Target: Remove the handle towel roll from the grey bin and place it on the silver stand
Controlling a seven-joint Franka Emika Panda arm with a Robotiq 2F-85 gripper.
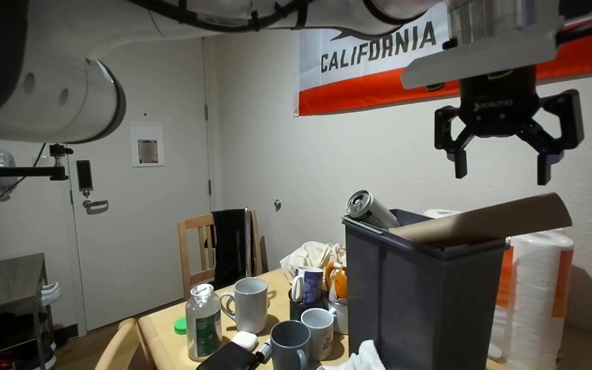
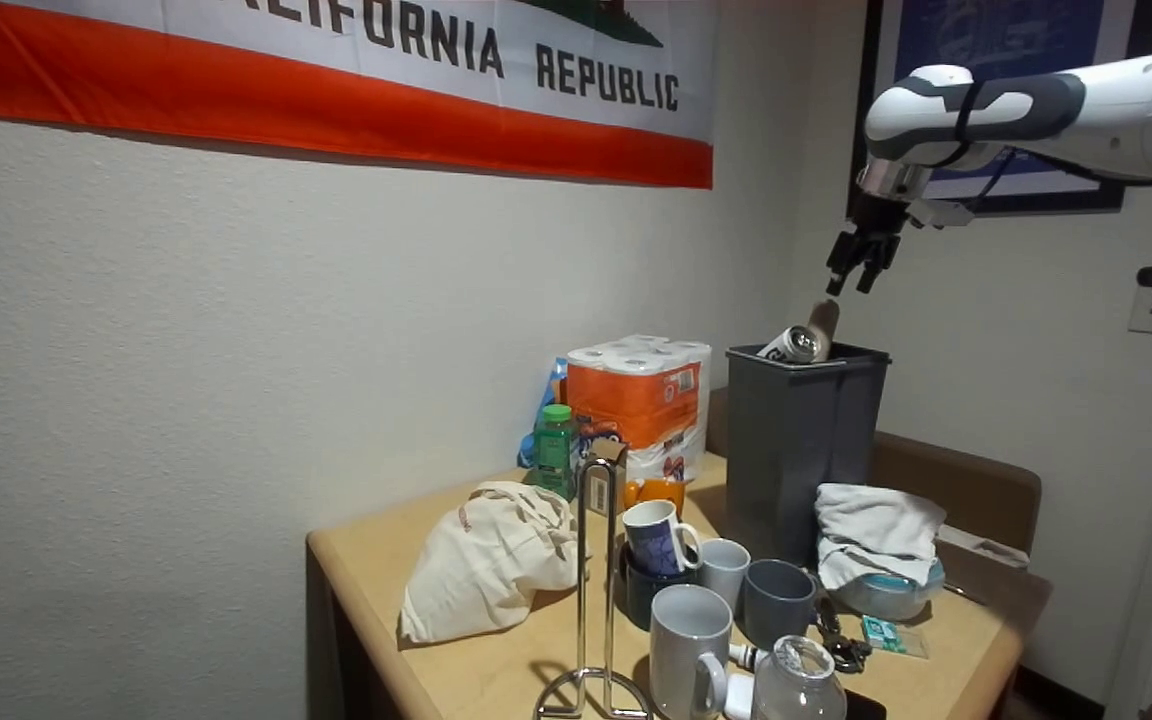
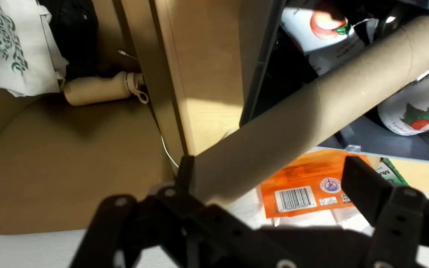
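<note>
Probably a home: round grey ceramic mug [image 2: 774,612], slack cream cloth bag [image 2: 491,575] at one edge of pale wooden table [image 2: 384,548].

Tube [image 1: 491,218] partly in bin [image 2: 801,450]. In an exterior view: pack [image 2: 634,405] left of bin, stand [image 2: 582,570] left of mugs [image 2: 684,640].

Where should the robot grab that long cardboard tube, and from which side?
Probably best from above, on the upper end of the cardboard tube: it slants out past the rim of the grey bin, leaving that stretch free. The open gripper hangs above it, but should likely turn so its jaws close across the tube's slim width, not along its length.
</note>
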